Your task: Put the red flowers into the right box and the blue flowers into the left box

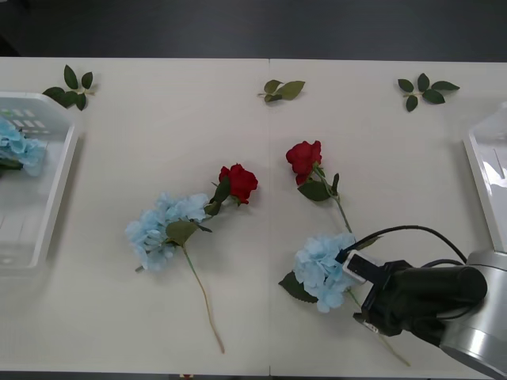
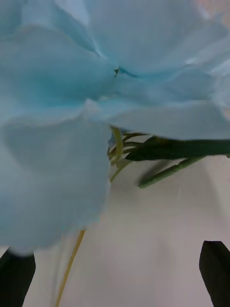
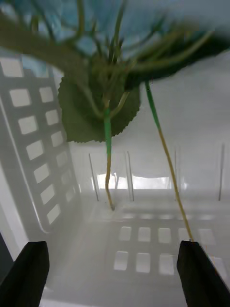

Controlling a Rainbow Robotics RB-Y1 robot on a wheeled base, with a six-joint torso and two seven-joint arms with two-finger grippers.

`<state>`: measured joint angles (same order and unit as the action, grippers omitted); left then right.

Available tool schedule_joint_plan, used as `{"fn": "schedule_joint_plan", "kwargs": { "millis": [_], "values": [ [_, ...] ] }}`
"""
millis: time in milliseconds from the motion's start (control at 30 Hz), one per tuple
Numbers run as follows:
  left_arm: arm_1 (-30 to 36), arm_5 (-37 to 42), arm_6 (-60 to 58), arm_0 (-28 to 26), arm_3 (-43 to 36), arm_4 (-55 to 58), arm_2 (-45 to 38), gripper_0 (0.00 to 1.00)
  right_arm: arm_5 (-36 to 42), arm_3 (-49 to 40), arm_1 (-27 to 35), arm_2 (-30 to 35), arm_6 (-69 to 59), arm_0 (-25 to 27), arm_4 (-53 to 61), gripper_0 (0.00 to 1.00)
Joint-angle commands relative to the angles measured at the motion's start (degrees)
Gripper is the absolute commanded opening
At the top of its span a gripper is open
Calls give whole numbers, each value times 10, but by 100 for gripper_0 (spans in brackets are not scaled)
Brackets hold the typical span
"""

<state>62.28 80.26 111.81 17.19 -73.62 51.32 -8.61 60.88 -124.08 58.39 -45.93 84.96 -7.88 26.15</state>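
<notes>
Front view: right gripper (image 1: 358, 271) sat at about 5 o'clock on the table (image 1: 158, 142), black wrist body over the stem of a blue hydrangea (image 1: 321, 267) whose head lay just at its 9 o'clock side; finger state not readable from here. A second blue hydrangea (image 1: 162, 226) lay at about 7 o'clock of centre, its long stem trailing toward 5 o'clock, with a red rose (image 1: 239, 182) touching its upper edge at 1 o'clock. Another red rose (image 1: 304, 157) lay near table centre, stem running toward 5 o'clock, apart from the first. Left box (image 1: 55, 186) sat at the 9 o'clock edge with blue flower heads (image 1: 17, 146) inside its far end. Right box (image 1: 485, 178) was partly cut off at the 3 o'clock edge. Three loose leaf sprigs (image 1: 283, 89) lay along the far side at 11, 12 and 1 o'clock. Right wrist view: both black fingers (image 2: 214, 268) stood wide apart, nothing between them; pale blue petals (image 2: 72, 120) loomed close above, the thin stem (image 2: 72, 261) lying on the table between the fingers. Left wrist view: left gripper (image 3: 112, 271) was spread open inside the left box, slotted wall (image 3: 36, 148) beside it; hydrangea stems (image 3: 108, 163) and a broad green leaf (image 3: 81, 115) hung close ahead, not pinched by the fingers.
</notes>
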Motion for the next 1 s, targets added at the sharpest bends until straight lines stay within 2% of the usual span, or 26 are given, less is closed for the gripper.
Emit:
{"fn": "schedule_joint_plan", "kwargs": {
  "millis": [33, 200, 333, 500, 600, 700, 767, 800, 867, 1000],
  "values": [
    [11, 5, 69, 13, -23, 57, -25, 100, -1, 19, -30, 7, -20, -1, -15, 100],
    [-5, 31, 95, 36, -23, 115, -25, 100, -1, 40, -48, -6, -21, -11, -25, 100],
    [-15, 87, 94, 48, -29, 180, -25, 100, -6, 53, -48, -29, -23, -28, -35, 100],
    [-19, 138, 92, 48, -75, 221, -25, 100, -8, 64, -60, -32, -24, -32, -35, 100],
    [-20, 161, 93, 49, -102, 240, -26, 100, -8, 70, -69, -32, -23, -33, -35, 96],
    [-20, 174, 97, 48, -121, 264, -31, 100, -8, 74, -75, -32, -23, -33, -37, 80],
    [-20, 181, 101, 48, -128, 276, -31, 100, -8, 74, -76, -32, -23, -32, -37, 78],
    [-23, 191, 103, 48, -133, 290, -31, 100, -8, 74, -76, -32, -23, -33, -37, 60],
    [-30, 206, 101, 48, -142, 308, -31, 100, -8, 74, -76, -32, -23, -33, -37, 50],
    [-54, 240, 46, 48, -157, 331, -31, 100, -8, 75, -76, -33, -22, -33, -37, 43]
  ]
}}
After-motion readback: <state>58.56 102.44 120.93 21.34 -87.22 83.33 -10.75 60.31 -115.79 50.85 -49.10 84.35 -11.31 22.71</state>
